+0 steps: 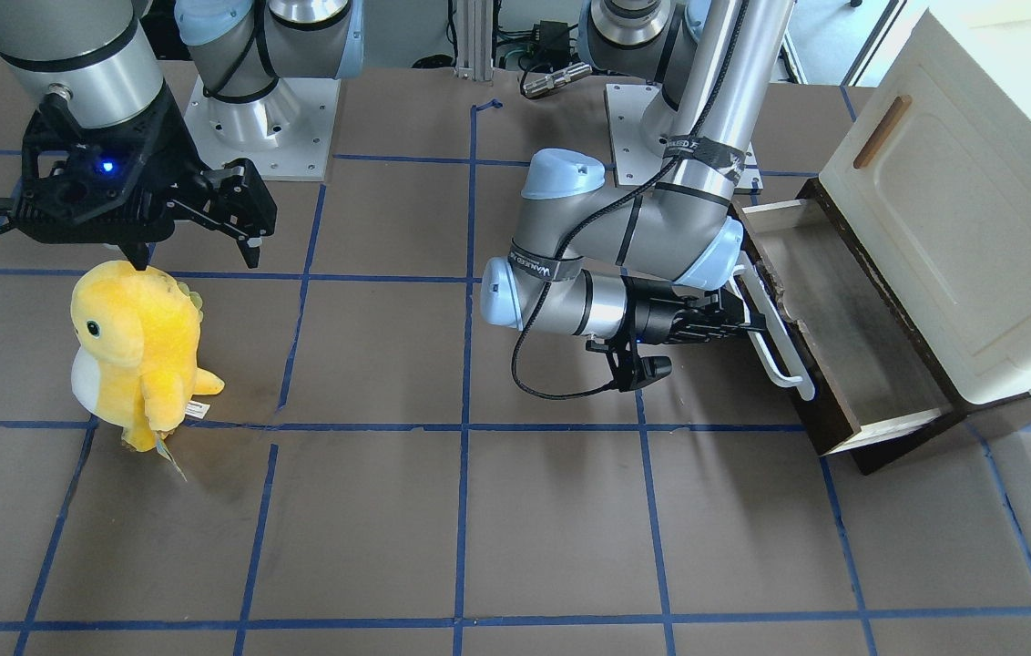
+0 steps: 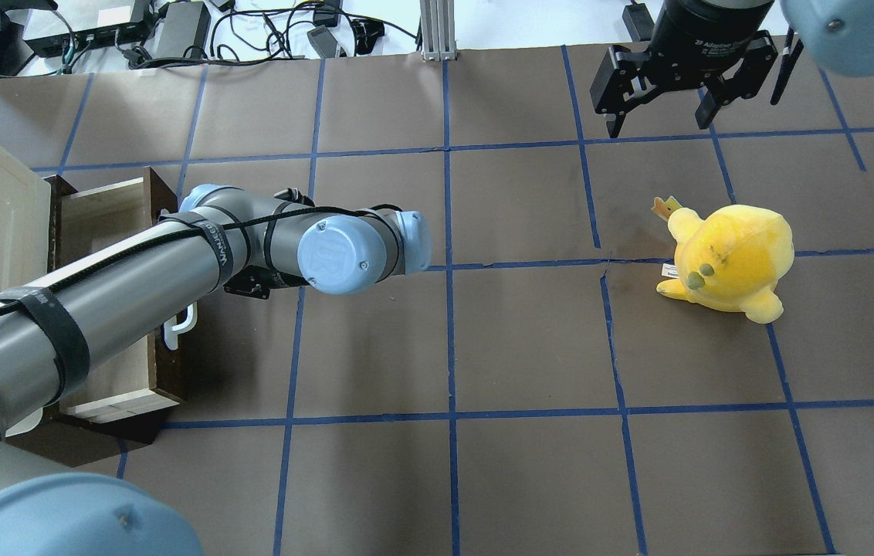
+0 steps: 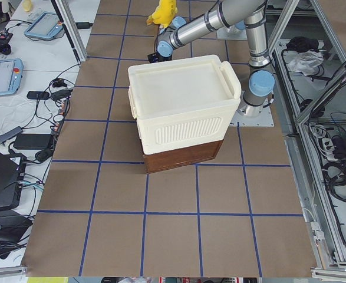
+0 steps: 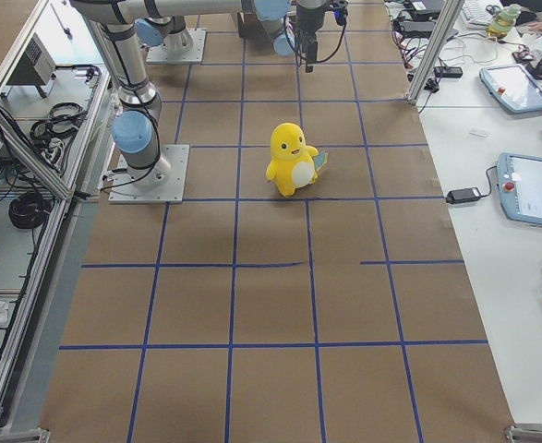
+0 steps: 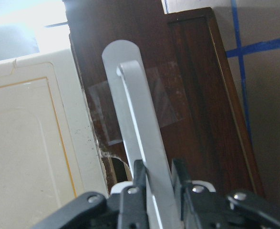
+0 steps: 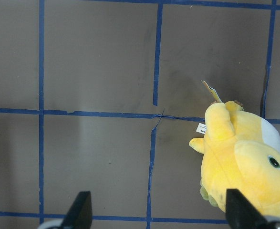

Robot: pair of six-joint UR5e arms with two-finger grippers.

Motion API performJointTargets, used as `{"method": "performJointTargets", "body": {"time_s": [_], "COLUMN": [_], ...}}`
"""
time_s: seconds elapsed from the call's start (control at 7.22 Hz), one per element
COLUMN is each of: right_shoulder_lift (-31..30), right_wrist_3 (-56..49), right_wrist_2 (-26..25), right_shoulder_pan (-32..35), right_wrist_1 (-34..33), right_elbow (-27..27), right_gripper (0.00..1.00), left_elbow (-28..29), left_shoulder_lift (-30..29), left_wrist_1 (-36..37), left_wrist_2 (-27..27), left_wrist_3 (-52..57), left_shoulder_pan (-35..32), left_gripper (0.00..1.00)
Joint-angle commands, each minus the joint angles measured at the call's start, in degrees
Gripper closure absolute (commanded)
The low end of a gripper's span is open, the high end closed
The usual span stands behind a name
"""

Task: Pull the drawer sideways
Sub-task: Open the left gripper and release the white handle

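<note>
The drawer (image 1: 843, 310) stands pulled out from the base of the cream cabinet (image 1: 962, 228), its pale inside showing behind the dark brown front (image 5: 197, 105). My left gripper (image 1: 748, 319) is shut on the drawer's long white bar handle (image 1: 775, 337). In the left wrist view the two fingers clamp the handle (image 5: 135, 109) from both sides. In the overhead view my left arm hides most of the drawer (image 2: 109, 216) and the gripper. My right gripper (image 1: 197, 255) is open and empty, hanging above the table far from the drawer.
A yellow plush toy (image 1: 137, 351) stands on the table below my right gripper (image 6: 159, 210). The cabinet's cream door has a small brown wooden handle (image 1: 880, 132). Blue tape lines grid the brown table.
</note>
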Motion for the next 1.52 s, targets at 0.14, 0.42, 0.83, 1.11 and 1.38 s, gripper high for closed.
{"method": "performJointTargets", "body": {"time_s": [0.14, 0.42, 0.83, 1.11, 1.38], "right_shoulder_lift": [0.0, 0.0, 0.0, 0.0, 0.0], "right_wrist_3": [0.0, 0.0, 0.0, 0.0, -0.1], "right_wrist_2": [0.0, -0.1, 0.0, 0.0, 0.0], "right_shoulder_pan": [0.0, 0.0, 0.0, 0.0, 0.0], "right_wrist_1": [0.0, 0.0, 0.0, 0.0, 0.0], "right_elbow": [0.0, 0.0, 0.0, 0.0, 0.0], "right_gripper": [0.0, 0.0, 0.0, 0.0, 0.0], "left_elbow": [0.4, 0.6, 13.4, 18.8, 19.5], "left_shoulder_lift": [0.3, 2.5, 8.9, 15.0, 20.3], "left_wrist_1": [1.0, 1.1, 6.1, 6.9, 6.9], "left_wrist_2": [-0.1, -1.5, -24.2, -39.8, -52.1], "left_wrist_3": [0.5, 2.4, 23.5, 28.8, 31.9], "left_shoulder_pan": [0.0, -0.2, -0.8, 0.0, 5.0], "left_gripper": [0.0, 0.0, 0.0, 0.0, 0.0]}}
